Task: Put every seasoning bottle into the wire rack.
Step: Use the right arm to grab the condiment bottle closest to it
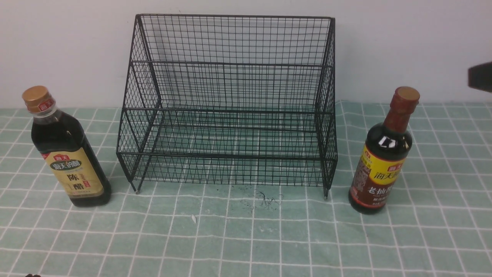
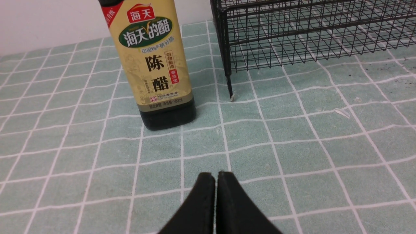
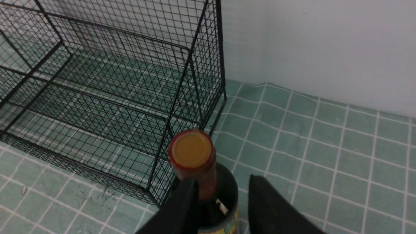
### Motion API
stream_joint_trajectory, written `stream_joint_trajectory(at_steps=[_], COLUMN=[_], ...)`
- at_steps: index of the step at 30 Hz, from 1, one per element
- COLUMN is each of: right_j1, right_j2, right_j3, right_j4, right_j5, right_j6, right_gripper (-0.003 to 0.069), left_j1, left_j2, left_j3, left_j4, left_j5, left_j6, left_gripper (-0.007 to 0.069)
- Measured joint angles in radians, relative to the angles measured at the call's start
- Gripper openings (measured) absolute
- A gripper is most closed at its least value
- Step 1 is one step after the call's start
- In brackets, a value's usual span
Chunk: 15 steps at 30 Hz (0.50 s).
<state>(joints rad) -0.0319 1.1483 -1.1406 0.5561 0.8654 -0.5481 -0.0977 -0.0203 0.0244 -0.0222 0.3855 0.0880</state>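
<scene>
Standing outside the wire rack [image 1: 226,111], one on each side: gold-capped bottle [image 1: 71,150], red-capped bottle [image 1: 380,154]. Left gripper [image 2: 216,177] clenched, empty; right gripper [image 3: 222,183] released, nothing grasped.

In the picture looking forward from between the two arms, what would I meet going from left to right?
Gold-capped bottle, black wire rack, bottle with the reddish-brown cap, the dark tip of the right pincer.
</scene>
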Motion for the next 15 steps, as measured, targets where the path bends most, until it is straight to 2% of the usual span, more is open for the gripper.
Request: stream_joint_trajectory(at_steps=[5,6,8,13,15], right_j1=[0.045,0.05,0.13,0.202,0.218], right_j2=[0.108,0.115,0.162,0.237,0.285], right_j3=[-0.076,-0.077,-0.084,-0.084,-0.084], right_j4=[0.018,0.018,-0.007,-0.103,-0.184], right_j5=[-0.012,-0.015,-0.061,-0.109,-0.117], right_j6=[-0.024,-0.026,-0.027,0.049,0.106], right_gripper=[0.0463,0.047,0.0548,0.0593,0.0597], left_j1=[0.0,0.0,0.0,0.0,0.0], left_j2=[0.0,0.0,0.0,0.0,0.0], left_j3=[0.0,0.0,0.0,0.0,0.0], left_j4=[0.0,0.0,0.0,0.0,0.0], left_j5=[0.0,0.0,0.0,0.0,0.0], left_j6=[0.0,0.0,0.0,0.0,0.0], left_gripper=[-0.001,-0.001,-0.001,-0.001,-0.001])
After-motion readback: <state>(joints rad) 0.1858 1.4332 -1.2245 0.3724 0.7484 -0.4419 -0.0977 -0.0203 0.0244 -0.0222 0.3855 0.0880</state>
